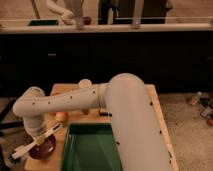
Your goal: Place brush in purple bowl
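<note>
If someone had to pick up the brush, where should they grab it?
Probably the handle near its middle, coming from above. The white bar slanted above the purple bowl is part of the gripper, not the brush.

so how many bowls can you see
1: the purple bowl at the table's front left, under the gripper. The arm may hide others.
</note>
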